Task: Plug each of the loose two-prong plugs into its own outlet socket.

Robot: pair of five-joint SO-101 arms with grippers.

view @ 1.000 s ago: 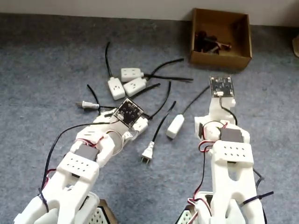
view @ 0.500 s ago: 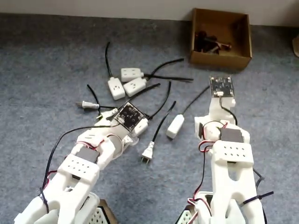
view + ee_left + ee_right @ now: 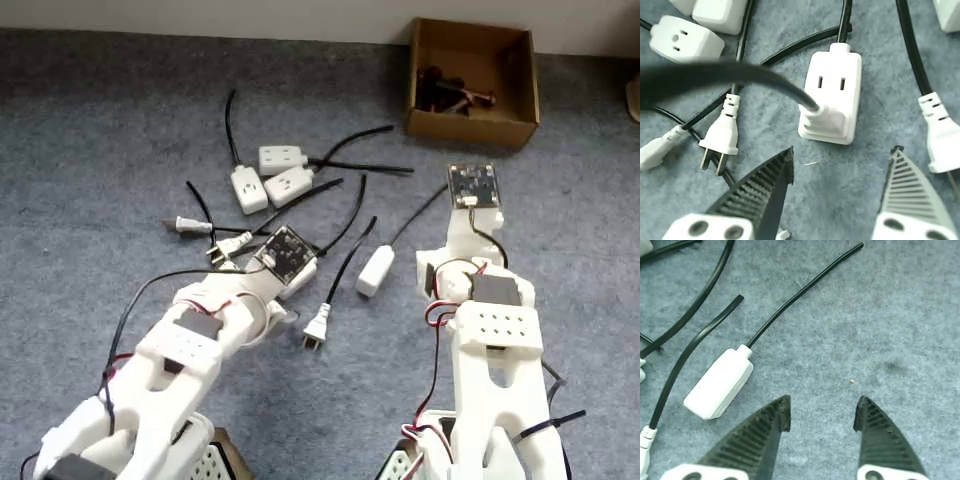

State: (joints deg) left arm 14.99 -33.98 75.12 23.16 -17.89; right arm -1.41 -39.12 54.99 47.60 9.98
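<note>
The left pincer and right pincer both gape apart, empty. One socket seems to hold a plug already. The loose plug beside it and others wait unplugged.

1. In the left wrist view a blurred black cable passes close to the camera and covers part of the socket.
2. There a plug is cut off by the edge, its prongs mostly outside.
3. In the right wrist view a second plug is cut by the corner.
4. In the high view the dark things inside the cardboard box are too small to tell.
</note>
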